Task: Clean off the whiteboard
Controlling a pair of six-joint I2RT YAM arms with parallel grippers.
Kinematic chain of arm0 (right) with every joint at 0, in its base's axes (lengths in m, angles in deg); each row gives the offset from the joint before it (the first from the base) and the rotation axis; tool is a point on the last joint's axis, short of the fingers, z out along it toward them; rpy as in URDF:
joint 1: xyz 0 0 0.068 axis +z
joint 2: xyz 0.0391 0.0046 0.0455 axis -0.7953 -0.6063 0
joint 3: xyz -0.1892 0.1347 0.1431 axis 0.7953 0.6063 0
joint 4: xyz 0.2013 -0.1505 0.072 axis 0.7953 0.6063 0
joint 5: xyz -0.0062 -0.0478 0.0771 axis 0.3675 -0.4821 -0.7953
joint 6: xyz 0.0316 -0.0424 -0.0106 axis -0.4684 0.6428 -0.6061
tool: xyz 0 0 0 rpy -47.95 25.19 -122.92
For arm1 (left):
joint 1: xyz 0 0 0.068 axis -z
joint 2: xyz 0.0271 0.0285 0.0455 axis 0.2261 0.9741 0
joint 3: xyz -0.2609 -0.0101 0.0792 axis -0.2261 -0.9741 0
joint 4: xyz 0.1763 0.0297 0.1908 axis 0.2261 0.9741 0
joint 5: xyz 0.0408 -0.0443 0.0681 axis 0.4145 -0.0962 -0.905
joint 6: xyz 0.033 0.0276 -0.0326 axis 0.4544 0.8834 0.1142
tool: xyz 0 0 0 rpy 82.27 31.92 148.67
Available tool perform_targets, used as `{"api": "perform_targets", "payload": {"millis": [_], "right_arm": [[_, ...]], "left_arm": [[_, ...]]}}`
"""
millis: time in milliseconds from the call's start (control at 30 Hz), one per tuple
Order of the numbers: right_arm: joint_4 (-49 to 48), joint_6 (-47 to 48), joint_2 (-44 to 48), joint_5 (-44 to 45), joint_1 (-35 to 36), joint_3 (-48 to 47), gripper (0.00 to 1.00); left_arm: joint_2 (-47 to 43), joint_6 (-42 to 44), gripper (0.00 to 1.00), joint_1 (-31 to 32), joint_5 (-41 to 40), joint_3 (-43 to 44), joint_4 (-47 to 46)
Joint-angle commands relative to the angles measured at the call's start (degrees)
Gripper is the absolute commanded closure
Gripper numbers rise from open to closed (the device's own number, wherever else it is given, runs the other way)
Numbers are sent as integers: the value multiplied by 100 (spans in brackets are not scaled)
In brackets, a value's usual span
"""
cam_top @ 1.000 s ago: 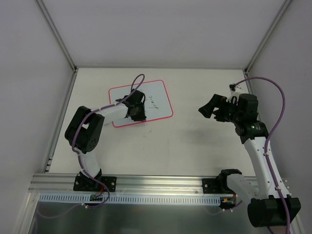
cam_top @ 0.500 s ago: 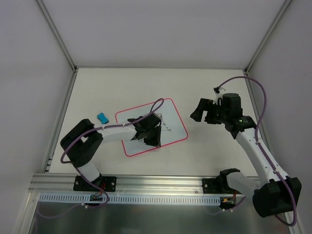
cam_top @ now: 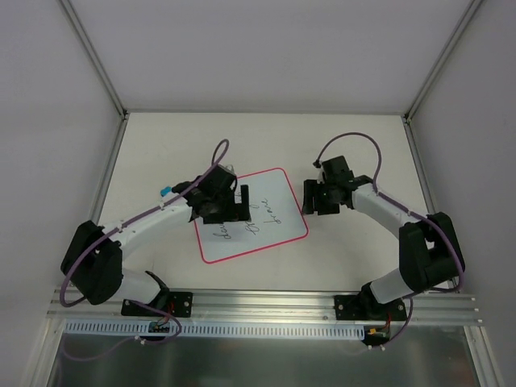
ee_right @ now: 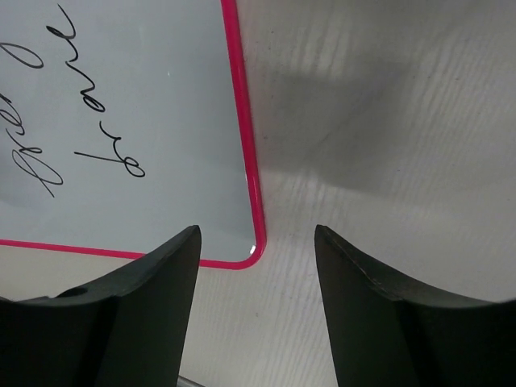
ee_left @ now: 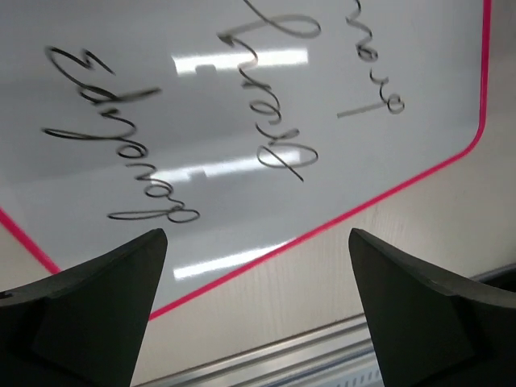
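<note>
Both wrist views cut off the whiteboard.

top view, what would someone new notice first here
The red-bordered whiteboard mid-table, bearing dark handwritten scribbles, draws the eye. The left hand hovers open over it, the right hand open at its right edge. A small blue eraser lies off the board's left, untouched.
</note>
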Motion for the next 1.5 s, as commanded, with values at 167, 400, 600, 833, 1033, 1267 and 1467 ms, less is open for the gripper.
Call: {"api": "perform_targets", "payload": {"millis": [167, 400, 600, 833, 1033, 1267, 1467], "right_arm": [[-292, -6, -742, 257, 419, -393, 45], [-275, -120, -1191, 661, 709, -482, 62], [-214, -410, -1200, 987, 718, -254, 87], [-38, -1077, -867, 1496, 692, 326, 100], [50, -1895, -471, 1672, 692, 845, 100], [33, -2037, -338, 1664, 701, 942, 100], [15, -2001, -470, 1532, 762, 811, 100]], "left_arm": [[-589, 442, 1, -1381, -866, 309, 735], [-616, 390, 1, -2480, -998, 212, 833], [-396, 407, 1, -2867, -1165, 300, 824], [60, 443, 1, -3192, -1271, 510, 824], [570, 495, 3, -3447, -1412, 896, 815], [1526, 460, 12, -3728, -1569, 1423, 815], [2291, 416, 33, -3886, -1561, 1872, 789]]}}
